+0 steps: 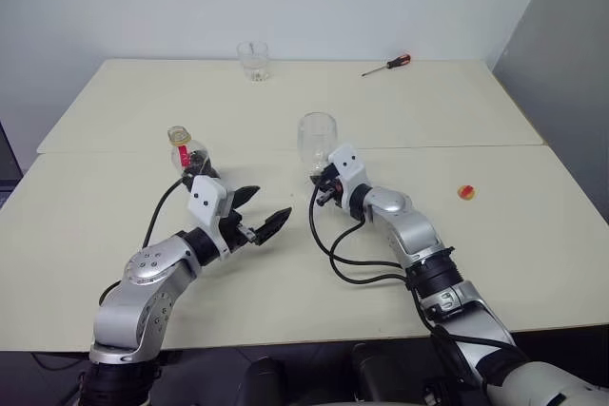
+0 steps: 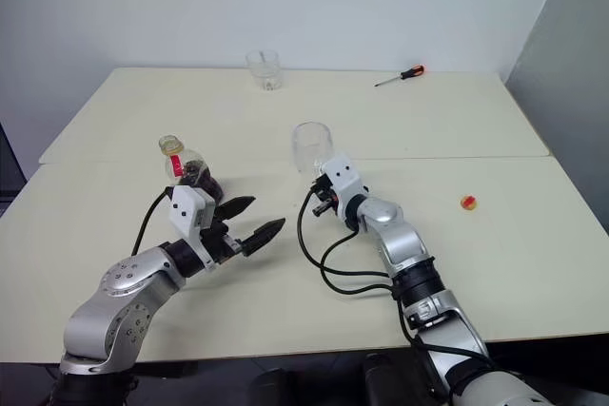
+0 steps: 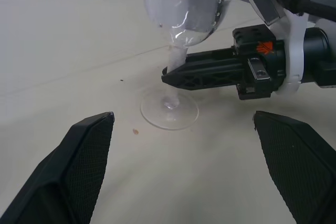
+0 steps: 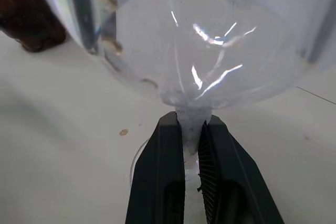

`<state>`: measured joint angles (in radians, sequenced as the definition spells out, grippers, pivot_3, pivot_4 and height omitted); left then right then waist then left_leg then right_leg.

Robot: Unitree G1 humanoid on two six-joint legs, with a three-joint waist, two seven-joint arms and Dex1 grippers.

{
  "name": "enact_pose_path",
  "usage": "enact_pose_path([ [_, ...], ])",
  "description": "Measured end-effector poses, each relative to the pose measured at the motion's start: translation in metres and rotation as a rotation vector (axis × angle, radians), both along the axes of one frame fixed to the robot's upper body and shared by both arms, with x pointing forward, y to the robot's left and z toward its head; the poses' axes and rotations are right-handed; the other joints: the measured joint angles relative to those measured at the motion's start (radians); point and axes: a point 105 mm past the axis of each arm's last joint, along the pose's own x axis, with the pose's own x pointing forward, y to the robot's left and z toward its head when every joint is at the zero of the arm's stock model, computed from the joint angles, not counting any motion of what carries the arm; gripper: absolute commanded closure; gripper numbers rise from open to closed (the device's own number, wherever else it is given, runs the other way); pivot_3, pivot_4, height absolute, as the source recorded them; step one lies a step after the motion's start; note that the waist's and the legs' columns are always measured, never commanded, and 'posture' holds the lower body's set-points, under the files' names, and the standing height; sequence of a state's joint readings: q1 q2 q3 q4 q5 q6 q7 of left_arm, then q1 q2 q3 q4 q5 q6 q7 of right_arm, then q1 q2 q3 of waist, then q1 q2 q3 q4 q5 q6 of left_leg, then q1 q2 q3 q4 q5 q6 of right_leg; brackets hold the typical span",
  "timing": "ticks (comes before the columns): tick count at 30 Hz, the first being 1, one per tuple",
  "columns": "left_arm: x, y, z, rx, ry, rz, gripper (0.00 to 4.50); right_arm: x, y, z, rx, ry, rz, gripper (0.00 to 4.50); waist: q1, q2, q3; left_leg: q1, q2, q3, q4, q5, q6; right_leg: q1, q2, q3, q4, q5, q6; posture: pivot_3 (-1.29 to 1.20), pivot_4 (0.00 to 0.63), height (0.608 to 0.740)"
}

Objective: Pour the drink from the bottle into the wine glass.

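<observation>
A: Right gripper point(image 4: 191, 145) clamped on the stem of the wine glass point(image 1: 317, 138), just under the bowl; foot flat on the table point(image 1: 114, 111). Bowl empty, no liquid visible.

B: Left gripper point(image 1: 262, 216)?

A: Spread fully wide, nothing between the fingers point(image 3: 86, 156). Aimed across toward the glass stem in the left wrist view. Hovering just in front of the bottle point(image 2: 190, 166), not touching it.

B: Bottle position?

A: Upright on the table, to the left of the glass and well apart from it, directly behind the left wrist. Neck open, no cap seen on it. Drink point(image 2: 202, 175) dark, sitting low in the rounded body. Small red-and-yellow object point(image 1: 465, 192), possibly the cap, off to the right.

B: Step in hand, by best reading?

A: Glass secured; bottle not yet grasped. Likely next: open the right gripper, let go of the stem and draw off right, while the left draws back without the bottle.

B: Notes for doing it well?

A: Draw back and swing round the bottle rather than pushing through it; squat body, easy to tip with the wrist. Close across the widest part of the body, below the label, firmly but without squeezing soft plastic. Keep the glass planted. Bring neck over the rim before tilting; tilt slowly.

B: Distractors?

A: Stemless tumbler point(image 1: 253, 60) and screwdriver point(image 1: 386, 66) at the far edge; ignore both.
</observation>
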<state>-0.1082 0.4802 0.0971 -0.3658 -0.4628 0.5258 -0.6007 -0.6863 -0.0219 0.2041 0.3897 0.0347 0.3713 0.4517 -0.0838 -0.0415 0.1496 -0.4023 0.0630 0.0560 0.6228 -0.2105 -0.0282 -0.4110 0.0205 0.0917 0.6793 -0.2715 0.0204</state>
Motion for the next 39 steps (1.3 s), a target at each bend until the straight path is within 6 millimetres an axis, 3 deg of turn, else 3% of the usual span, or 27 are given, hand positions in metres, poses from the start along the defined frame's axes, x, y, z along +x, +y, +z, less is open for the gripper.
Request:
enact_pose_path([
  [4,0.002,-0.003,0.001,0.001,-0.001,-0.011,0.0,-0.002,-0.002,-0.009,-0.019,0.025,-0.005,2.4,0.0,0.0,0.002,0.0,0.0,0.0,-0.001,0.0,0.0,-0.001,0.0,0.001,0.0,0.0,0.0,0.0,0.15,0.74],
  [10,0.003,-0.003,0.0,0.004,0.002,-0.008,0.0,-0.002,-0.008,-0.007,-0.027,0.022,-0.015,0.24,0.0,0.0,0.006,-0.002,0.0,0.0,-0.001,0.0,0.0,-0.002,0.0,0.001,0.0,0.0,0.0,0.0,0.15,0.74],
  [11,0.003,-0.003,0.0,0.004,0.002,-0.008,0.0,-0.003,-0.01,-0.006,-0.027,0.021,-0.017,0.05,0.0,0.0,0.007,-0.002,0.0,0.0,-0.001,0.0,0.0,-0.003,0.0,0.001,0.0,0.0,0.0,0.0,0.15,0.74],
  [20,0.0,0.007,-0.008,-0.008,0.031,0.048,0.0,-0.018,-0.035,0.013,-0.001,0.013,-0.031,0.05,0.002,0.0,0.007,-0.014,0.001,-0.001,0.001,0.0,0.0,-0.012,-0.002,-0.001,0.0,0.0,0.002,0.0,0.15,0.74],
  [26,-0.01,0.037,-0.025,-0.095,0.072,0.287,0.0,-0.052,-0.086,0.016,-0.11,0.098,0.066,0.05,0.006,-0.001,0.007,-0.015,-0.002,0.0,0.002,0.0,0.0,-0.012,-0.006,0.001,-0.001,-0.001,0.004,0.0,0.15,0.74],
  [29,-0.018,0.041,-0.032,-0.111,0.08,0.363,0.0,-0.057,-0.108,0.037,-0.114,0.095,0.082,0.05,0.005,-0.004,0.013,-0.014,-0.001,-0.001,0.003,0.0,0.0,-0.012,-0.005,0.0,-0.001,0.0,0.005,0.0,0.15,0.74],
  [33,-0.019,0.058,-0.034,-0.086,0.029,0.497,0.0,-0.059,-0.125,0.09,-0.102,0.015,0.101,0.05,0.004,-0.005,0.017,-0.014,-0.002,-0.001,0.004,0.0,0.0,-0.011,-0.004,-0.001,0.0,0.001,0.003,0.0,0.15,0.74],
  [35,-0.015,0.07,-0.033,-0.053,-0.011,0.567,0.0,-0.065,-0.122,0.115,-0.106,-0.041,0.15,0.05,0.004,-0.004,0.018,-0.014,-0.002,-0.001,0.004,0.0,0.0,-0.011,-0.003,-0.002,0.0,0.001,0.002,0.0,0.15,0.74],
  [39,-0.005,0.085,-0.03,-0.063,-0.033,0.646,0.0,-0.077,-0.102,0.143,-0.083,-0.096,0.254,0.05,0.004,-0.005,0.018,-0.015,-0.001,0.0,0.003,0.0,0.0,-0.012,-0.003,-0.002,-0.001,0.001,0.002,0.0,0.15,0.74],
])
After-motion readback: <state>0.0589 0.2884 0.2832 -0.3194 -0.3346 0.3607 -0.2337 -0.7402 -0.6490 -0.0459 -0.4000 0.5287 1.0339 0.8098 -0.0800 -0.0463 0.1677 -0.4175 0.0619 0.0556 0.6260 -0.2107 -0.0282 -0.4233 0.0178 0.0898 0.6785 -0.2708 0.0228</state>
